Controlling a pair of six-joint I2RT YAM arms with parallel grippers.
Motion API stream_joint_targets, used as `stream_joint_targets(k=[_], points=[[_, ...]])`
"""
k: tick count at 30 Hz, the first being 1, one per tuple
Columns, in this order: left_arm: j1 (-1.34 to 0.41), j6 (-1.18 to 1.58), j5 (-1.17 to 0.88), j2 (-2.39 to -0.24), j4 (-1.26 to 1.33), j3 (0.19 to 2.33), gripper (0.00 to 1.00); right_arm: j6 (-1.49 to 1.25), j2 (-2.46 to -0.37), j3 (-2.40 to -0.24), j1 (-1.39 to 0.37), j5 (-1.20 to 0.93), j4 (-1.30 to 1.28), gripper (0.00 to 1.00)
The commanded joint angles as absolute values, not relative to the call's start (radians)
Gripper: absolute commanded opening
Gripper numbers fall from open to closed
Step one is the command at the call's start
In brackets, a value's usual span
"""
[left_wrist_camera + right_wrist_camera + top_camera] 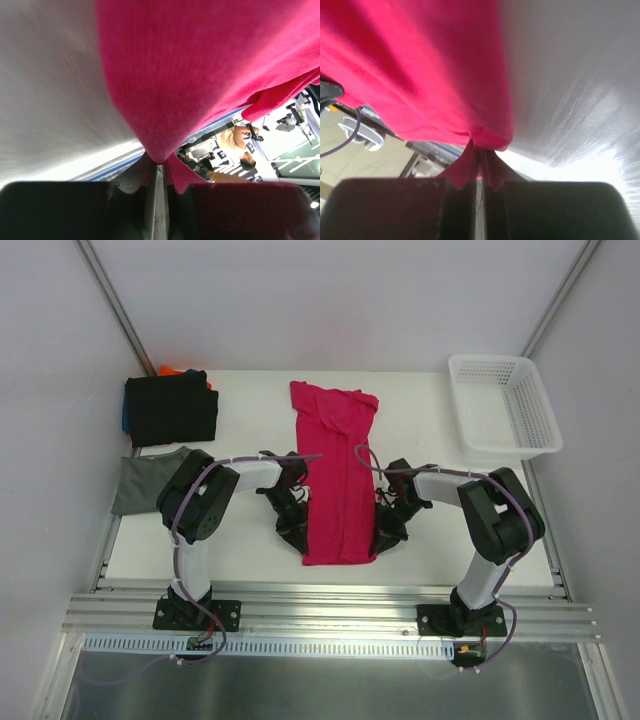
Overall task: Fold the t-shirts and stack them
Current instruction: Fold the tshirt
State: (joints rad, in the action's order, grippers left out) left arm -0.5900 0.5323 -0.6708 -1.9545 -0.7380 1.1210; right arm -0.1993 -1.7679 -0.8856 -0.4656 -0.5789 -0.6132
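**Both tools pinched on the near hem of the crimson-pink t-shirt**

**Location.** The crimson-pink t-shirt (335,475) lies lengthwise down the middle of the tabletop (250,430). It is narrowed to a long strip, collar end far and hem end toward the arm bases. At the far left a black t-shirt (172,412) tops a folded pile, with an orange t-shirt (171,370) and a blue t-shirt (127,420) showing at its edges. A grey-green t-shirt (138,483) lies just on the near side of that pile, partly hidden by the left arm. The white mesh basket (505,452) stands at the far right, well apart from the strip.

**Tools.** The left tool (160,200) sits at the strip's near left corner and the right tool (479,195) at its near right corner. In each wrist view the jaws are drawn to a narrow slit with a tuck of pink cloth caught between them.

**Handling.** Judged a light, thin, limp knit that keeps no shape of its own. It will sag between two holds, and its folded layers may slide apart. The hem corners are the sound places to hold, gripped through every layer and kept level so the edge stays taut. How many layers each pinch has taken cannot be told.

**Stage.** The lengthwise fold appears done. The crosswise fold and the stacking are not yet done.
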Motion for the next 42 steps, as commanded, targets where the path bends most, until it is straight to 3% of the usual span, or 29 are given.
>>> stream_joint_targets(k=[1, 4, 24, 42], points=[[-0.600, 0.554, -0.653, -1.891, -0.761, 1.115, 0.05, -0.176, -1.755, -0.880, -0.476, -0.494, -0.534, 0.01], [-0.595, 0.535, -0.655, -1.872, -0.764, 1.143, 0.00, -0.163, -1.744, -0.914, -0.480, -0.508, -0.554, 0.01], [-0.479, 0.342, -0.442, -1.782, -0.848, 1.405, 0.00, -0.029, -1.647, -1.316, -0.373, -0.453, -0.755, 0.00], [-0.385, 0.258, -0.302, -2.069, -0.813, 1.816, 0.00, -0.006, -1.907, -1.629, -0.327, -0.384, -0.635, 0.01]])
